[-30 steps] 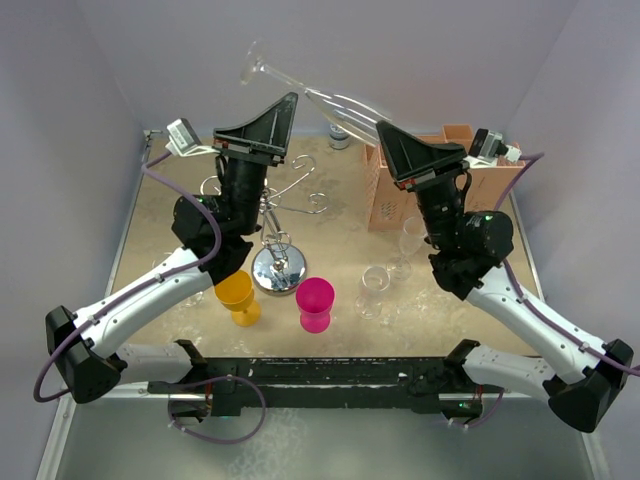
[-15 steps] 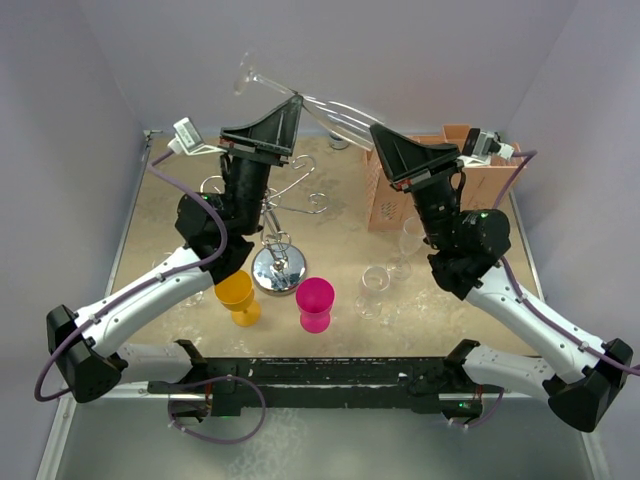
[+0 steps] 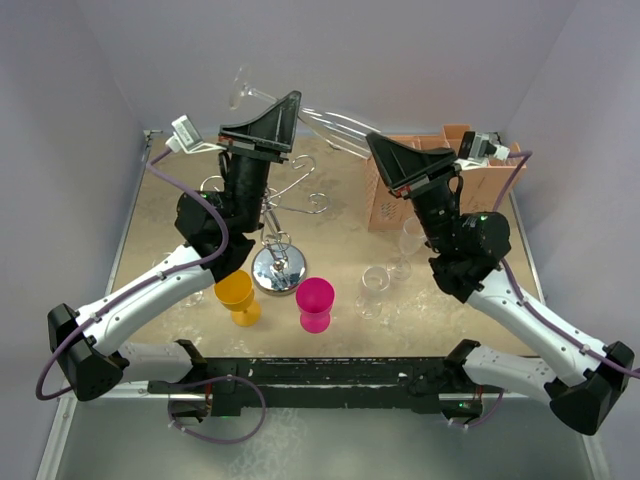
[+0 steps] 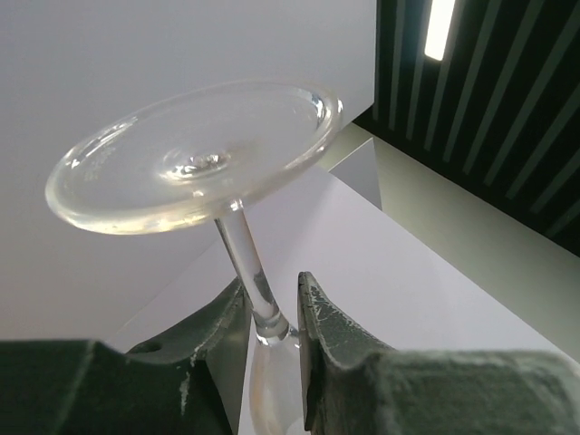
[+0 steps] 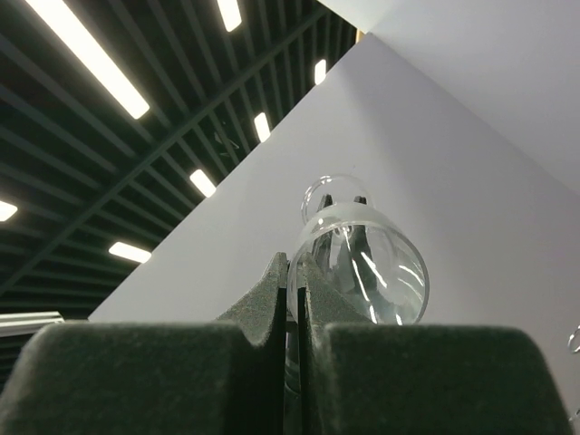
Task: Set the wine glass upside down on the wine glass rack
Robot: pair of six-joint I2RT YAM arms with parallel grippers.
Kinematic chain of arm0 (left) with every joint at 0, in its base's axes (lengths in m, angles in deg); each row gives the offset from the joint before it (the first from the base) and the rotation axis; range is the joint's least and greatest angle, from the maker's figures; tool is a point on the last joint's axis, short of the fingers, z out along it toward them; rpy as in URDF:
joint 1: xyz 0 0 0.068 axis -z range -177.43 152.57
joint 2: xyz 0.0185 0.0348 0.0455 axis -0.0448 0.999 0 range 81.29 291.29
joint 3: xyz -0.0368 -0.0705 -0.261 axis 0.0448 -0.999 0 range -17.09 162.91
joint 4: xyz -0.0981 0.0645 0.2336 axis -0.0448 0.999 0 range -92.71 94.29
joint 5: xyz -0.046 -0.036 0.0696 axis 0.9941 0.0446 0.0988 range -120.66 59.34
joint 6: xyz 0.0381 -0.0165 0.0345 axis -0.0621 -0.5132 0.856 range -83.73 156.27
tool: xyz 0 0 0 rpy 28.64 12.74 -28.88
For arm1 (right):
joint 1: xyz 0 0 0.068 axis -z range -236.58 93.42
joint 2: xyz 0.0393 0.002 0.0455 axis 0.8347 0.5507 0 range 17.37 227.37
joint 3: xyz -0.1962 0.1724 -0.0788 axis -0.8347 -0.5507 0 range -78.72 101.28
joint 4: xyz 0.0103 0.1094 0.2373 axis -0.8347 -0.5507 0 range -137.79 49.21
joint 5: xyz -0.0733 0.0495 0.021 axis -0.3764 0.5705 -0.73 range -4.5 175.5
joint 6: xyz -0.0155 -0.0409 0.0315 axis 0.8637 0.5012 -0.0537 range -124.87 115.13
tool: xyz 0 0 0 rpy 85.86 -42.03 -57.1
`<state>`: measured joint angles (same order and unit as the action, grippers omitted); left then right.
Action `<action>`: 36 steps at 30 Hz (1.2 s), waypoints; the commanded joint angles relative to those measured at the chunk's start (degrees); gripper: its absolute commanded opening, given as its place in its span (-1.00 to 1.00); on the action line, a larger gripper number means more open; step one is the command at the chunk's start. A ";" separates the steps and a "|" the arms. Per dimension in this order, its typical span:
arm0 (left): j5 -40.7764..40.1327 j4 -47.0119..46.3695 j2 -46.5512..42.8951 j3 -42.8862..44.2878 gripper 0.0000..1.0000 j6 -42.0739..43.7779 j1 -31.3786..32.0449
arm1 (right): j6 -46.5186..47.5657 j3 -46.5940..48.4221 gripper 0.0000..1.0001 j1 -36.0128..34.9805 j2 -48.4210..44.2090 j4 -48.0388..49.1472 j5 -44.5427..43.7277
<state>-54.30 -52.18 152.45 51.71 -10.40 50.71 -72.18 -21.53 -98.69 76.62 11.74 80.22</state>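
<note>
Aloft, the wine glass [image 3: 335, 125] lies sideways, its long axis left-to-right: foot far-left, bowl right. The left claw [image 4: 272, 290] is closing on its stem; the right claw [image 5: 297, 272] clamps the bowl's rim.

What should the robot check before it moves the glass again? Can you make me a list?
1. Right gripper pinches the wine glass at the bowl's rim: ok.
2. Left gripper has a finger on each side of the stem: ok.
3. Left gripper squeezes the stem firmly: not ok, it is still closing.
4. Glass is upside down: not ok, it lies almost sideways up in the air.
5. Wine glass rack stands upright on the table: ok.
6. Room near the rack's base: not ok, the yellow cup and pink cup stand close.
</note>
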 commanded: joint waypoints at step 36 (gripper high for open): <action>-0.36 73.13 -4.49 36.76 -1.00 27.56 0.20 | 14.28 -7.73 0.41 -0.20 -17.03 -23.52 -3.38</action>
<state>-58.67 6.63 151.33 83.94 13.44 50.99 -63.06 -29.53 -98.65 61.45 -8.61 76.13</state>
